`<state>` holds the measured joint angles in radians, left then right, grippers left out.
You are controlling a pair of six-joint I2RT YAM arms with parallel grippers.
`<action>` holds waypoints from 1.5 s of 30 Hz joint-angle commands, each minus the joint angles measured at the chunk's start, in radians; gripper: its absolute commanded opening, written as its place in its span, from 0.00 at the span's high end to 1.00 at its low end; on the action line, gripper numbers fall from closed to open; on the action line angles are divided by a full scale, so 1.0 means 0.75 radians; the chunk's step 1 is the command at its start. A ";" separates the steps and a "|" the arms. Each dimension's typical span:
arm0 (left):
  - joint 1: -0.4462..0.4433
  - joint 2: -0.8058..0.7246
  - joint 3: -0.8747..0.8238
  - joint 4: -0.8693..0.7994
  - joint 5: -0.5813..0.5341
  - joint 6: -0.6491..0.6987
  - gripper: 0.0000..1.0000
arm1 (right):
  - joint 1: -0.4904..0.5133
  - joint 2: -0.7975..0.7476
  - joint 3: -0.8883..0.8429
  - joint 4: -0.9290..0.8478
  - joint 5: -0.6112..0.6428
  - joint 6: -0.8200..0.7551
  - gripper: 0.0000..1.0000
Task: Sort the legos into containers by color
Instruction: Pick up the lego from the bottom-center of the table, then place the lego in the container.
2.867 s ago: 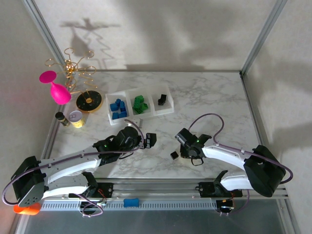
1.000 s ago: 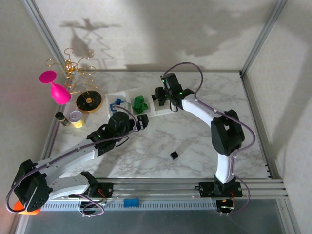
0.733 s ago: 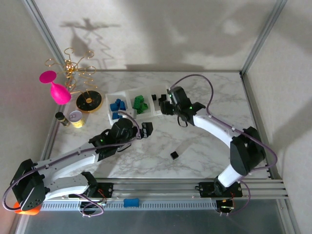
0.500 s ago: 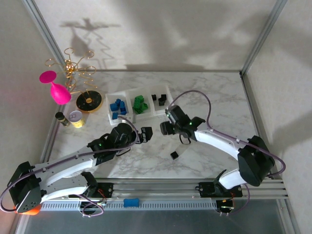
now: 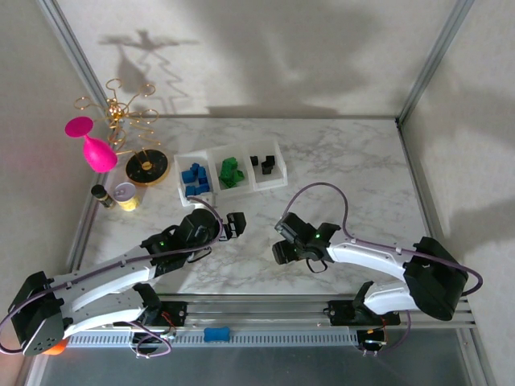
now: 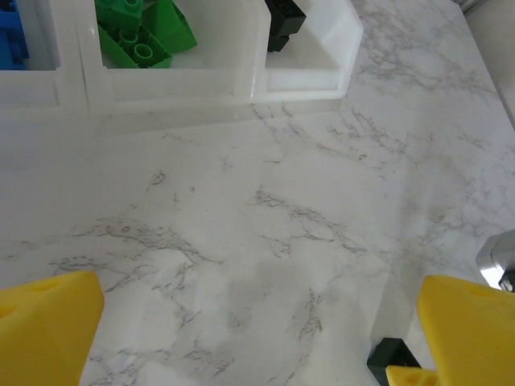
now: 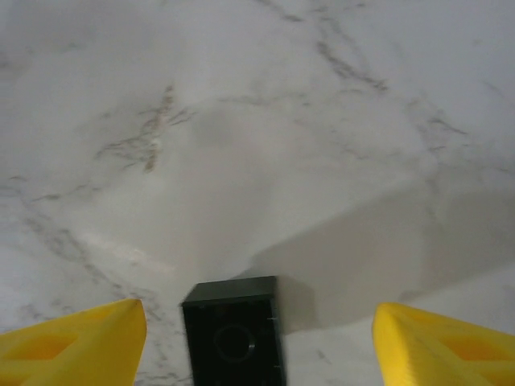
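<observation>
Hovering low over the marble table point(image 5: 354, 161), the right gripper point(image 7: 259, 318) has its yellow fingertips point(image 7: 72, 338) spread apart. A small black brick point(image 7: 235, 342) sits on the tabletop between them, with a gap on either side and touched by neither. The brick is a smooth, glossy cube with its hollow underside up and one round tube inside.

The left gripper point(image 5: 235, 225) hangs just to the left of it, between it and the tray point(image 5: 241, 191), jaws wide apart and holding nothing.

The tray is whitish plastic, low-walled, with three square compartments in a row near the back left of the table. Blue bricks point(image 5: 193, 177) fill its left compartment, green bricks point(image 5: 232, 171) the middle one and black bricks point(image 5: 265, 165) the right one.

Left of the tray stand a round black-and-gold dish point(image 5: 146, 167), a pale-lidded jar point(image 5: 126, 195), a small dark bottle point(image 5: 100, 195), a pink goblet point(image 5: 92, 149) and a gold wire rack point(image 5: 129, 112). A metal rail point(image 5: 282, 326) with a flat blue clip point(image 5: 216, 334) runs along the near edge.
</observation>
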<state>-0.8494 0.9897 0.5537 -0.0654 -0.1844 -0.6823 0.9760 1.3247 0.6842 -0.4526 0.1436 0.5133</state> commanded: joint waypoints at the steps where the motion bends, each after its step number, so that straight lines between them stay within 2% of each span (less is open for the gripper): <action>1: -0.010 -0.001 -0.008 -0.037 -0.043 -0.018 0.00 | 0.024 0.038 -0.005 0.035 -0.022 0.027 0.26; 8: -0.011 0.008 -0.016 -0.031 -0.044 -0.019 0.01 | 0.028 0.124 0.016 0.021 0.052 0.039 0.36; 14: -0.011 0.006 -0.012 -0.037 -0.059 -0.009 0.01 | 0.028 0.141 0.012 0.026 0.051 0.044 0.53; 22: -0.009 0.018 0.013 -0.041 -0.076 0.003 0.00 | 0.030 0.154 0.049 0.010 0.072 0.053 0.66; 27: -0.003 0.010 0.033 -0.036 -0.091 0.018 0.00 | 0.010 0.115 0.149 -0.026 0.090 0.044 0.66; 35: 0.044 -0.036 0.051 -0.003 -0.104 0.019 0.00 | -0.138 0.192 0.425 -0.006 0.120 -0.055 0.65; 40: 0.126 -0.020 0.092 0.005 -0.079 0.042 0.00 | -0.249 0.389 0.659 0.079 0.206 -0.143 0.66; 45: 0.194 0.026 0.164 -0.005 -0.081 0.069 0.01 | -0.340 0.621 0.889 0.184 0.209 -0.196 0.67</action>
<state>-0.7292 0.9920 0.6273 -0.0715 -0.2333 -0.6556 0.7494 1.7161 1.2697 -0.3679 0.2680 0.4107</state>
